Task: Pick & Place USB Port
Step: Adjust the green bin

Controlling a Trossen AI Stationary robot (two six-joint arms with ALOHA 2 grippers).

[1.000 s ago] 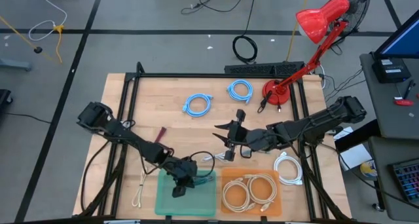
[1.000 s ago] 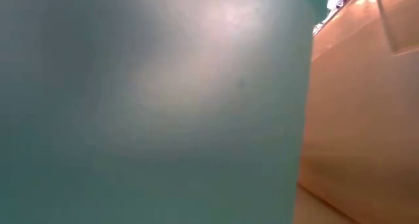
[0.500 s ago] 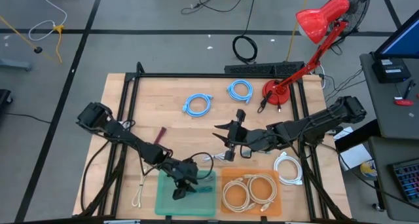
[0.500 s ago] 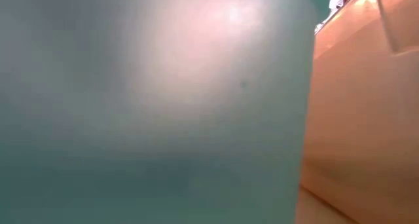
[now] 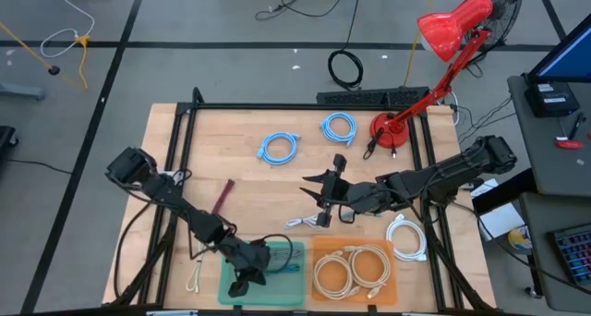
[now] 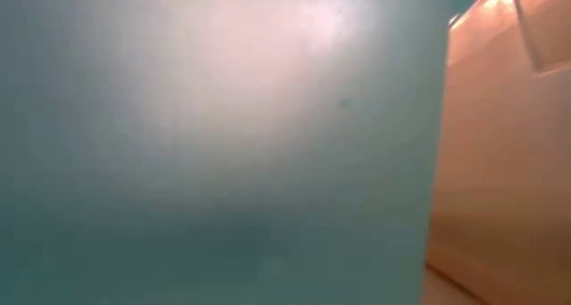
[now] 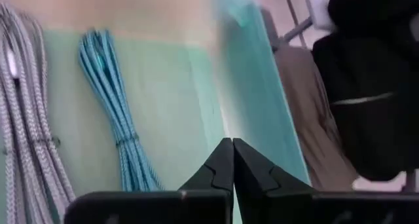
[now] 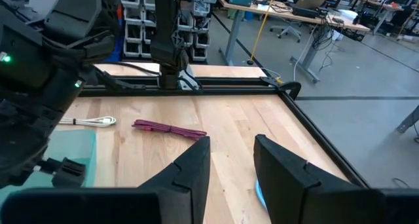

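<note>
Cables like the bundled light-blue USB cable [image 7: 111, 112] lying inside the shallow teal plastic tray [image 5: 288, 286] look light and floppy to us; we would grip at its tied middle. Our left hand [image 7: 227, 160] hovers over that tray, fingers pressed together, holding nothing. Our right hand [image 5: 319, 196] waits mid-table, fingers apart, empty

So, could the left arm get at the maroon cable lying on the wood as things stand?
Probably yes. The maroon cable lies in the open on the table, beside the left arm's own forearm, with nothing over it. The left gripper, jaws shut and empty, sits over the green tray and would have to pull back.
</note>
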